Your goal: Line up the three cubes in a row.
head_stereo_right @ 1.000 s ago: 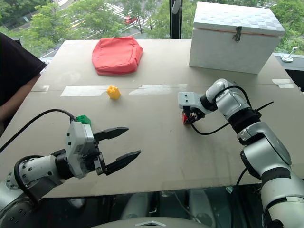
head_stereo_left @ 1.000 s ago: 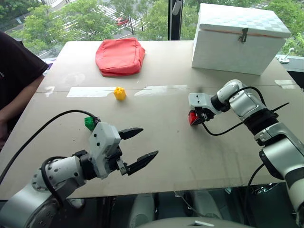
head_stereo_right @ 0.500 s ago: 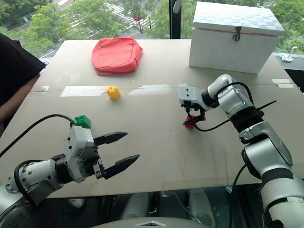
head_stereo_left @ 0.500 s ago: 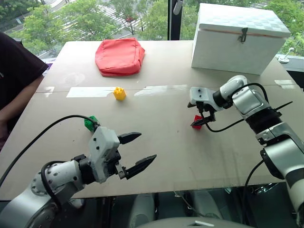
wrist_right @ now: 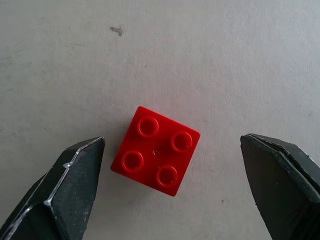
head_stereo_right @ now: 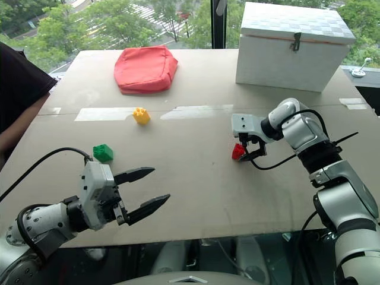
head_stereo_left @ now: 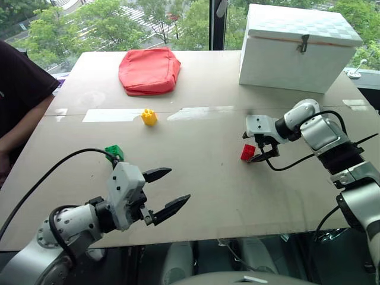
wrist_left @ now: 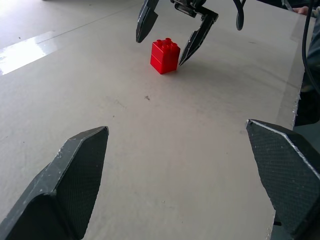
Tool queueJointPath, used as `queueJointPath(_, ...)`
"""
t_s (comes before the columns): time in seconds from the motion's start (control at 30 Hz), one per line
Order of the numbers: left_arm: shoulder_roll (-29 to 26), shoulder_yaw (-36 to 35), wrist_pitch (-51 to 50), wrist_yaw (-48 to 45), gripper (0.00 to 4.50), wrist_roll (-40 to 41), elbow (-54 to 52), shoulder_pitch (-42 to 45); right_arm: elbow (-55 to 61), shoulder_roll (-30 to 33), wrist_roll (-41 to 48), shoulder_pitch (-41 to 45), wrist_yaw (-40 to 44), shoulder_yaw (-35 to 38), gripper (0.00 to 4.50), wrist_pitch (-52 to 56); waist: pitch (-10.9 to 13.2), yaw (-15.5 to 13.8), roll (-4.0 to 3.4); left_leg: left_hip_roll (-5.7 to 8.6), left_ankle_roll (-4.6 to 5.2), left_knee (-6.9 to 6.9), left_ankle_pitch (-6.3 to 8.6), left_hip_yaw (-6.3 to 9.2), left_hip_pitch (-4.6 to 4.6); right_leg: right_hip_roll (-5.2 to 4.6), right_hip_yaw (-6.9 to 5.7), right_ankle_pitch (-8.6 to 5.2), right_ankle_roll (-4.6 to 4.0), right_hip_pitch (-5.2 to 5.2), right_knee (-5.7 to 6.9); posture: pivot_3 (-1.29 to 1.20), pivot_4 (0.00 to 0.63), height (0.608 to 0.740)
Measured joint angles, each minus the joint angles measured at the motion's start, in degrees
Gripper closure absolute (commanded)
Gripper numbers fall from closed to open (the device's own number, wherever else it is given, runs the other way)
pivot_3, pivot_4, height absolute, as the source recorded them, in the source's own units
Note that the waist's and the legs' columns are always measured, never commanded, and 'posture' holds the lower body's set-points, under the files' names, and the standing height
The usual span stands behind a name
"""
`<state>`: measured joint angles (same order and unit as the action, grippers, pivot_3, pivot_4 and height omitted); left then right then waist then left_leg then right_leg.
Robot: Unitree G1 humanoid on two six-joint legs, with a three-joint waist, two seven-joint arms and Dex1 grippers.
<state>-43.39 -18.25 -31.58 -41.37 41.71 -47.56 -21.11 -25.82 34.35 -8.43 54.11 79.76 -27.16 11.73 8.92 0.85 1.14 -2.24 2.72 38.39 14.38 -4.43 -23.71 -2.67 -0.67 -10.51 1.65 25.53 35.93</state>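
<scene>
Cubes are not in a row yet. Red cube (head_stereo_left: 247,152) sits right of middle, free between the wide-open right gripper (head_stereo_left: 259,149). Yellow cube (head_stereo_left: 149,117) and green cube (head_stereo_left: 114,152) wait at left. Left gripper (head_stereo_left: 164,191) is open and holds nothing.

Place: you're at a test bench in an upper-floor office or lab.
Landmark: wide, bare beige board table (head_stereo_left: 196,178).
Behind table: full-height glass window (head_stereo_left: 178,24); treetops and a street lie far below.
On table, window end: large white lidded box with a metal latch (head_stereo_left: 300,47).
</scene>
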Motion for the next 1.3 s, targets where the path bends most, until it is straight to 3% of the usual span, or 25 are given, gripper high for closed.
queueJointPath(0.67,1.7,-0.5,1.9,0.1,0.00,-1.4,1.0,-1.6,-7.9,-1.9,-2.8,2.4,0.1,0.7,0.03,-7.0,0.0,-0.1,-0.02,-0.01,0.00,-0.01,0.00,0.01,-0.03,-0.02,0.00,0.00,-0.01,0.01,-0.01,0.00,0.150,0.740)
queueJointPath(0.9,6.8,-7.9,-0.9,8.4,0.00,1.0,5.5,-2.0,10.8,4.3,6.7,-9.0,2.8,8.8,0.03,1.6,0.0,-0.6,-0.03,-0.02,0.01,-0.02,0.01,0.11,-0.07,-0.07,-0.08,-0.01,0.00,-0.01,-0.03,0.00,0.150,0.740)
queueJointPath(1.03,8.1,-11.9,-2.5,14.0,0.00,0.4,8.1,-1.5,24.4,4.6,17.1,-16.4,-1.1,18.9,0.03,12.9,0.0,-0.3,-0.02,-0.05,0.01,0.01,0.01,0.11,-0.01,-0.07,-0.06,0.00,0.02,-0.03,0.02,0.00,0.150,0.740)
queueJointPath(1.17,8.1,-13.3,-6.8,22.1,0.00,-1.6,12.8,5.1,43.1,3.2,31.1,-23.3,-8.5,31.2,0.03,26.2,0.0,-0.8,0.03,-0.08,-0.01,0.02,-0.01,0.30,0.02,-0.04,-0.19,-0.01,0.03,-0.10,0.08,0.00,0.150,0.740)
queueJointPath(1.3,7.3,-13.0,-12.5,29.5,0.00,-3.8,17.4,13.4,56.4,0.8,39.1,-28.4,-15.6,33.9,0.03,31.6,-0.1,-1.0,0.16,-0.08,-0.03,0.05,-0.02,0.24,0.01,-0.05,-0.15,0.00,0.02,-0.10,0.10,0.00,0.150,0.740)
